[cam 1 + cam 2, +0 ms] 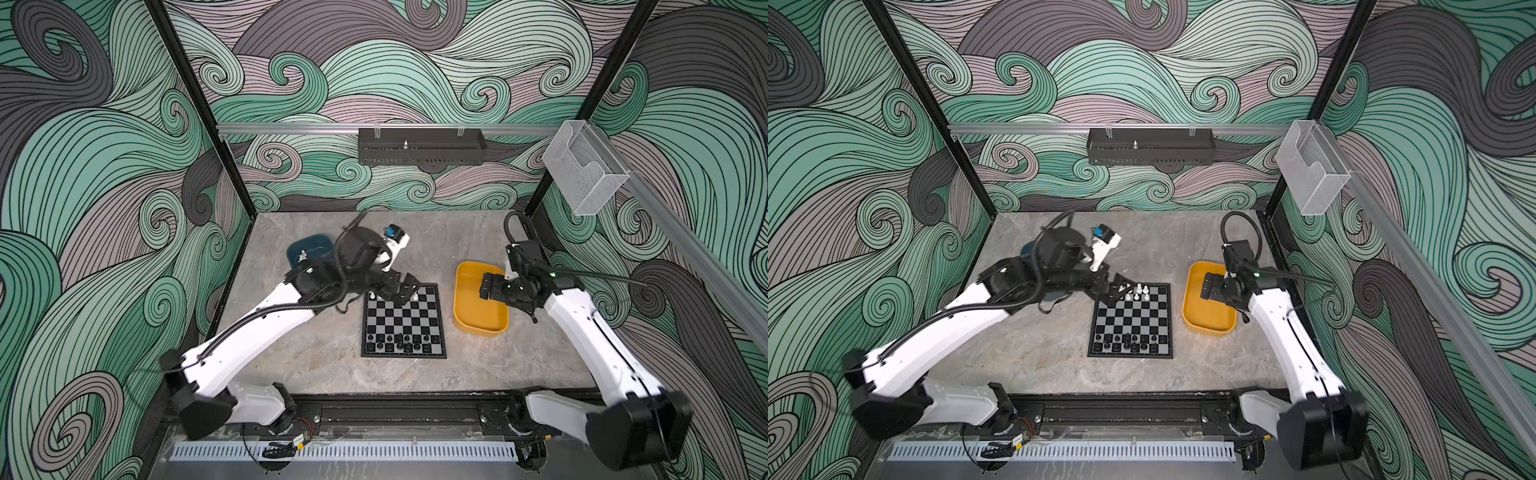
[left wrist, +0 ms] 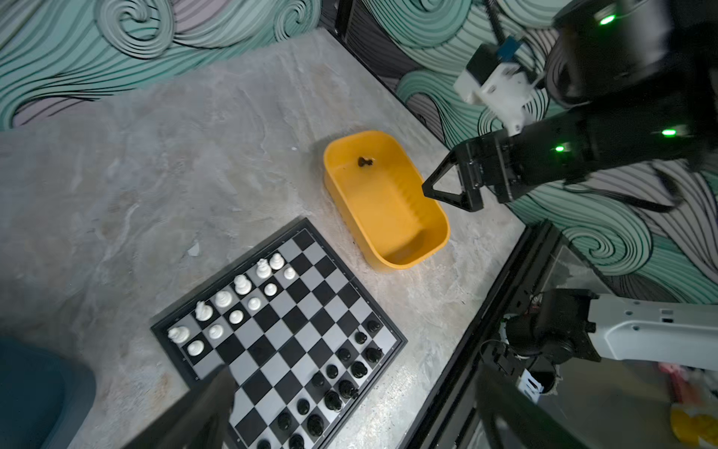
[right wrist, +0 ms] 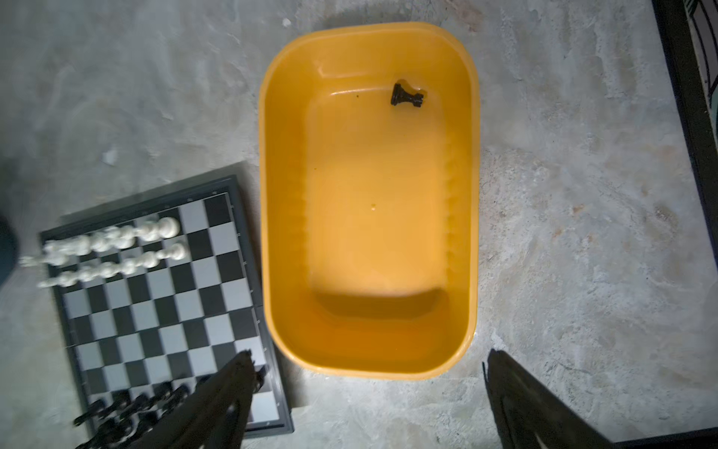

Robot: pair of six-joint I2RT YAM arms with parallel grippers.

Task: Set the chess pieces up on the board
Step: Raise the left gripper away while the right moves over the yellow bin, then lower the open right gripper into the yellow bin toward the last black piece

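Observation:
The board lies mid-table. Several white chess pieces stand on its two far rows, filling only part of them. Several black chess pieces stand on the two near rows. One black rook lies on its side in the yellow tray. My left gripper hovers open over the board's far end, nothing between its fingers. My right gripper hangs open above the yellow tray, well apart from the rook.
A teal tray sits behind the left arm and holds at least one white piece. A black wall basket and a clear box hang at the back. A black rail runs along the table's front.

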